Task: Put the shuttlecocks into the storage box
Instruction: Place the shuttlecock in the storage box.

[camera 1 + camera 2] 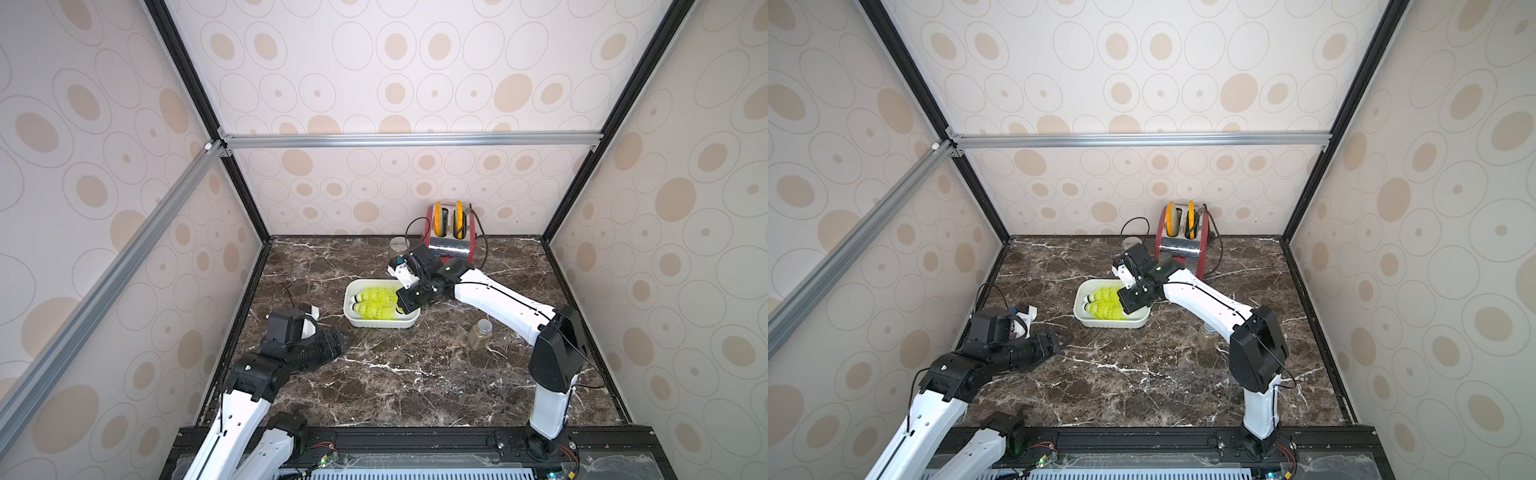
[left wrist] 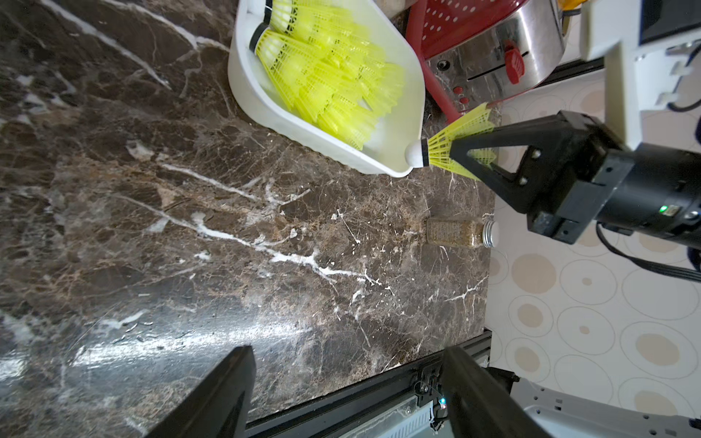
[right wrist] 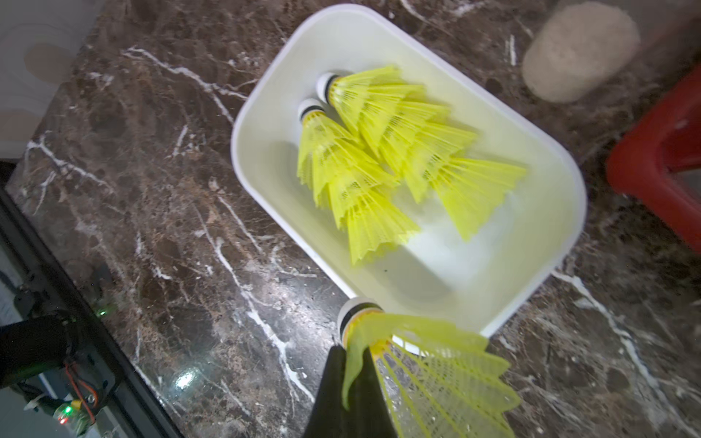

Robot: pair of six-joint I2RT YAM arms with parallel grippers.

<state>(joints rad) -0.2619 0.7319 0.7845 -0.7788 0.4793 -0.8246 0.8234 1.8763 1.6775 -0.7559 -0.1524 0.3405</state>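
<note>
Pinching one shuttlecock [image 2: 436, 146] by its crumpled skirt in the right gripper [image 2: 454, 150], white tip just at the rim of the storage box [image 1: 374, 322], probably for dropping in nose first. Box near mid-frame in both top views, already holding two nested rows of neon-yellow shuttlecocks [image 3: 364, 163], dark-banded tips side by side. Left gripper [image 1: 343, 337] spread, empty, moving lower left of it.

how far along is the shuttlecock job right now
Done: two nested stacks of shuttlecocks lie in the storage box. In hand: the right gripper is shut on a single shuttlecock by its skirt, tip at the box corner. Left: release it inside; I see no others loose.
</note>
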